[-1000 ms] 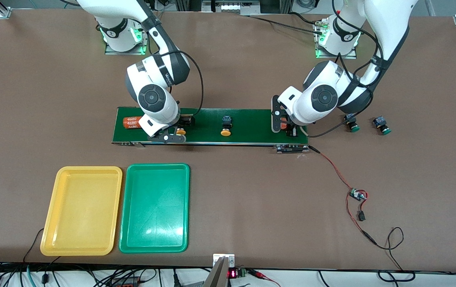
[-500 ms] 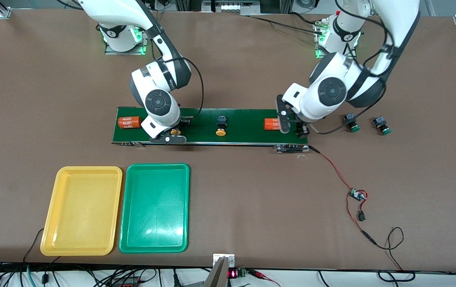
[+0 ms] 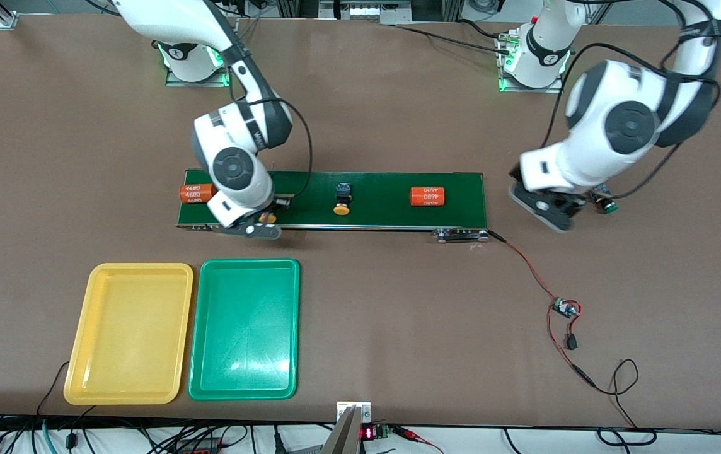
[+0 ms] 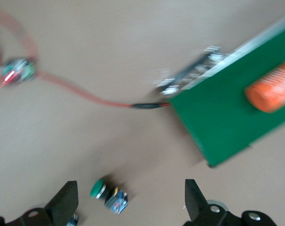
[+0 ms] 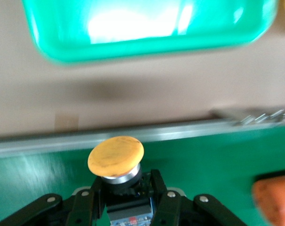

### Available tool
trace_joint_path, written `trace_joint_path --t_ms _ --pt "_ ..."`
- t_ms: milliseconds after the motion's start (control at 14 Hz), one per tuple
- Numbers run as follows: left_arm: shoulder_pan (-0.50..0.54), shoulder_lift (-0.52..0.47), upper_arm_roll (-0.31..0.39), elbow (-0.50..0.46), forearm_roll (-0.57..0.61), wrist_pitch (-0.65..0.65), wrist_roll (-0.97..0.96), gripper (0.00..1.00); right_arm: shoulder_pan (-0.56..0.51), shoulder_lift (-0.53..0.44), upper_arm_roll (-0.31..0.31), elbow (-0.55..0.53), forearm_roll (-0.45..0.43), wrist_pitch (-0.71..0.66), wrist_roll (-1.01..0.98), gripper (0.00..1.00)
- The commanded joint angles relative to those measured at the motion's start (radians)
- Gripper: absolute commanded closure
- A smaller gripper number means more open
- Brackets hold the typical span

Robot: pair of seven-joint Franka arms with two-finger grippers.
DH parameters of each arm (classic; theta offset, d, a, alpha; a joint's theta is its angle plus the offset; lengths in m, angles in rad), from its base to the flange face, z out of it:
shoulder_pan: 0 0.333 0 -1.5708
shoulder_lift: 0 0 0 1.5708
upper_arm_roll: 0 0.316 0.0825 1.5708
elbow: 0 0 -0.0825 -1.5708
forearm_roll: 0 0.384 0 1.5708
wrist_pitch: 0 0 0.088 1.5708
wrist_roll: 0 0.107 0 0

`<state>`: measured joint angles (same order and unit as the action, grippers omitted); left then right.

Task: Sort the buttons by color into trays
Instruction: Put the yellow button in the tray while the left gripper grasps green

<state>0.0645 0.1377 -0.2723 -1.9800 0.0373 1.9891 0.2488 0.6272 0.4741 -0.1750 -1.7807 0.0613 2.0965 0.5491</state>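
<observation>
The step in hand looks like the pick of a yellow button: the right gripper (image 3: 258, 222) is down at the right arm's end of the dark-green belt (image 3: 386, 217), its fingers (image 5: 93, 197) closed on the dark body of a yellow-capped button (image 5: 115, 154), so the next move calls for a lift and a carry to the yellow tray (image 3: 92, 378), which lies nearer the front camera than the belt, beside the green tray (image 3: 196, 378). A second yellow-capped button (image 3: 341, 207) sits mid-belt. The left gripper (image 4: 130, 207) hangs wide open and empty over a green-capped button (image 4: 108, 195) on the table off the belt's left-arm end. Two orange cylinders (image 3: 427, 196) ride the belt; the one at the right arm's end (image 3: 195, 193) reads "4680".
</observation>
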Motion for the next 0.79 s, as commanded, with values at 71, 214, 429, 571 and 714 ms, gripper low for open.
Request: trace_joint_path --t_ms 71,214,429,571,714 --pt "-0.055 -0.027 0.125 -0.022 -0.019 -0.021 -0.335 0.0 -0.105 0.05 -0.04 0.193 -0.021 -0.096 -0.003 0.85" --pt "-0.055 -0.026 0.128 -0.078 -0.019 -0.044 -0.449 0.0 -0.182 0.113 -0.041 0.26 -0.021 -0.087 -0.032 0.85" --pt "-0.054 -0.02 0.151 -0.201 -0.008 -0.026 -0.453 0.0 -0.269 0.23 -0.043 0.378 -0.02 -0.091 -0.121 0.85" --pt "-0.052 0.005 0.18 -0.256 -0.007 0.029 -0.454 0.0 -0.334 0.297 -0.041 0.425 -0.017 -0.084 -0.185 0.85" --pt "-0.043 0.031 0.228 -0.317 -0.007 0.139 -0.45 0.0 -0.359 0.327 -0.043 0.442 -0.018 -0.06 -0.277 0.84"
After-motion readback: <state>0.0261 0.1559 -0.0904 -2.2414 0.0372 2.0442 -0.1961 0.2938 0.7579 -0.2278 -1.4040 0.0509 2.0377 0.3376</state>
